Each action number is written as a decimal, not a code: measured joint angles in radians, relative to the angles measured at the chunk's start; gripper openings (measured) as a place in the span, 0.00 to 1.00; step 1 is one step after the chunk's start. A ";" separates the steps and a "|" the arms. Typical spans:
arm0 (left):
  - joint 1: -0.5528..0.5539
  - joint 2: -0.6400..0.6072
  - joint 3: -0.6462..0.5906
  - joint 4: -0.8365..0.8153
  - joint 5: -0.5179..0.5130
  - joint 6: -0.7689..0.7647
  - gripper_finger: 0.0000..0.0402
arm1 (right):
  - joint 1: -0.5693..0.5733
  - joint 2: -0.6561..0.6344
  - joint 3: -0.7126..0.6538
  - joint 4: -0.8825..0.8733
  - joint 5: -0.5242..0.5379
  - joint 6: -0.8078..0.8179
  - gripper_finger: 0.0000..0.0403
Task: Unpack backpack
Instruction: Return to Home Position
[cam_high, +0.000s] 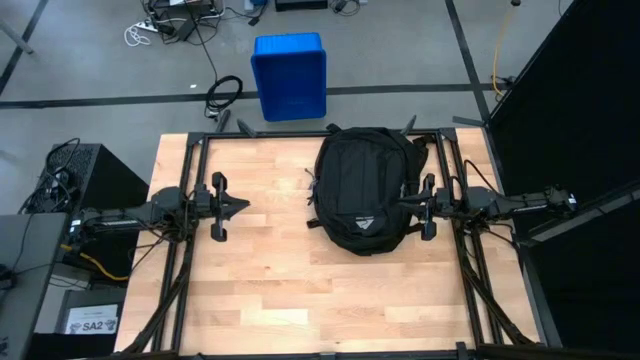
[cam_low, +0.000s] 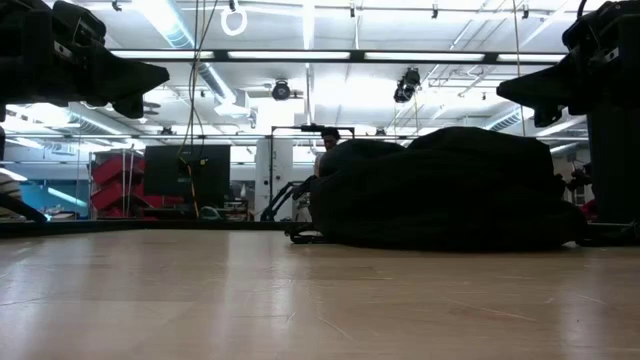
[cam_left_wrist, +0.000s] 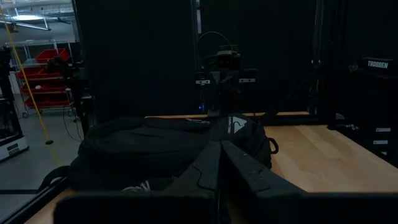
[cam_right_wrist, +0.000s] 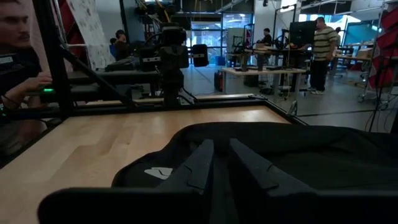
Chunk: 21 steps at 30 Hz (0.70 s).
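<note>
High view: the black backpack (cam_high: 365, 185) lies on the right half of the wooden table (cam_high: 260, 290), toward its far edge, with its white triangular logo (cam_high: 362, 222) at the end facing the near edge. A blue crate (cam_high: 290, 75) stands on the floor beyond the table. The left gripper (cam_high: 243, 205) hangs over bare wood on the table's left side, well apart from the bag and pointing toward it; its fingers (cam_left_wrist: 208, 165) are pressed together into a single point, pinching nothing. The right gripper (cam_high: 402, 203) reaches in from the opposite side and sits above the backpack's right flank, its tip over the black fabric. The low view shows it raised clear of the bag's rounded top, not touching. This gripper's fingers are slightly apart, with a narrow gap between their tips. The right wrist view looks across the backpack, the logo just beside the gripper, to the table's far rail, where a person's sleeve (cam_right_wrist: 18, 74) shows at the table's side, and to other people (cam_right_wrist: 322, 43) standing at desks in the room behind.
</note>
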 joint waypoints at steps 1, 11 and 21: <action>0.000 0.000 0.000 0.000 0.000 0.000 0.00 | 0.000 0.000 0.000 0.000 0.000 0.000 0.08; 0.000 0.000 0.000 0.000 0.000 0.000 0.00 | 0.000 0.000 0.000 0.000 0.000 0.000 0.10; 0.000 0.000 0.000 0.000 0.000 0.000 0.00 | 0.000 0.000 0.000 0.000 0.000 0.000 0.09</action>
